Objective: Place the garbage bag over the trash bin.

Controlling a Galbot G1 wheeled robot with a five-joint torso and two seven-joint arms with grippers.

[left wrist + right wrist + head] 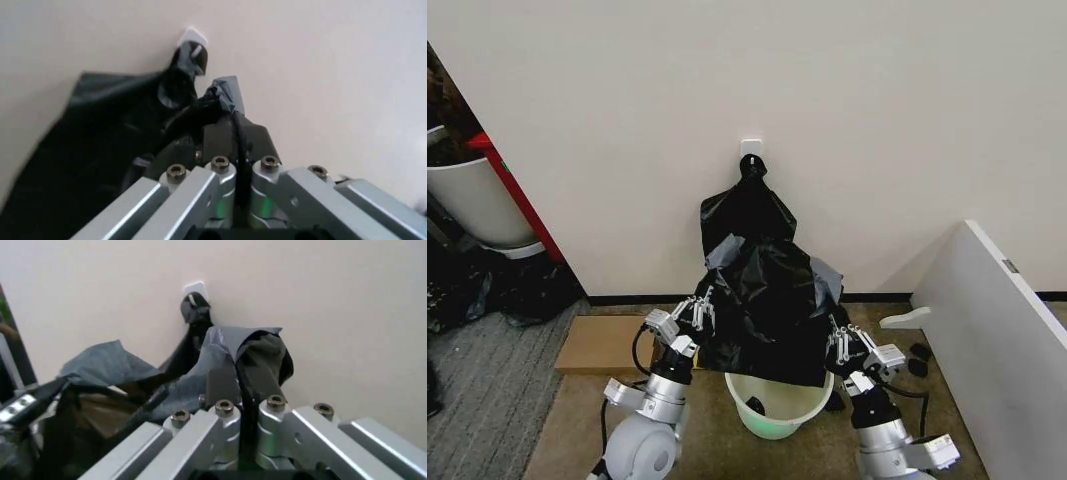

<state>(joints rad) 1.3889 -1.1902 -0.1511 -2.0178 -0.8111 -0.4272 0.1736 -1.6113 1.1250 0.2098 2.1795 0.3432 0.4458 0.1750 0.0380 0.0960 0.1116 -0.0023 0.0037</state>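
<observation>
A glossy black garbage bag (767, 300) is stretched between both grippers, hanging just above the trash bin (777, 408), a cream bucket with a pale green base on the floor between my arms. My left gripper (691, 316) is shut on the bag's left edge, and the left wrist view shows its fingers (223, 125) pinched on a folded bit of the plastic (227, 92). At the bag's right edge my right gripper (843, 345) is shut too, its fingers (240, 367) clamped on the rim of the bag (247, 342). The bag's lower part hides the back of the bin's rim.
A bunch of black bags (747, 205) hangs from a white wall hook (751, 147) behind the held bag. A white tub with a red frame (472, 200) stands at the far left. Flat cardboard (602, 345) lies on the floor and a white board (997, 320) leans at the right.
</observation>
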